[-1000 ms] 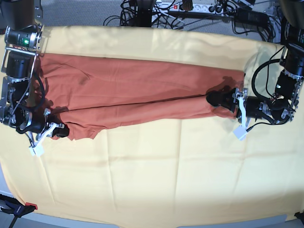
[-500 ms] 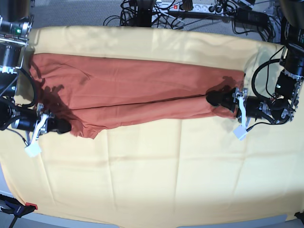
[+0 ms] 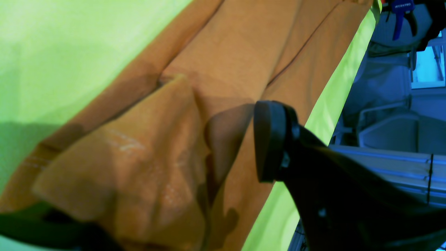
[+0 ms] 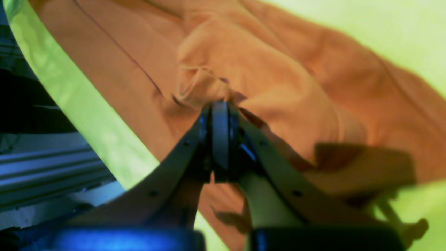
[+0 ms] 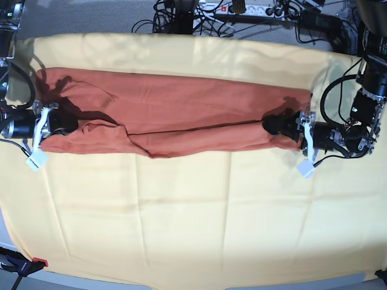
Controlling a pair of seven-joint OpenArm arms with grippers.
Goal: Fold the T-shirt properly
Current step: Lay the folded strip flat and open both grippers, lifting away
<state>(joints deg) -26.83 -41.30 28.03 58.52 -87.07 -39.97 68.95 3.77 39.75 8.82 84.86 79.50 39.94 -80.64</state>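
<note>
Base: right gripper apparently higher, T-shirt

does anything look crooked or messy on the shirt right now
Yes. The T-shirt lies as a long band on the yellow cloth, but its near folded edge sags unevenly and the end pinched by the right gripper is bunched. The left gripper stands open at the other end.

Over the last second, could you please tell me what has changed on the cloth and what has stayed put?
The right claw, shut on the T-shirt, has travelled up in the base view, away from the near edge of the yellow cloth. It carried that end of the lower fold up with it, so the shirt now lies as a narrower band. The left claw has stayed at the shirt's other end.
</note>
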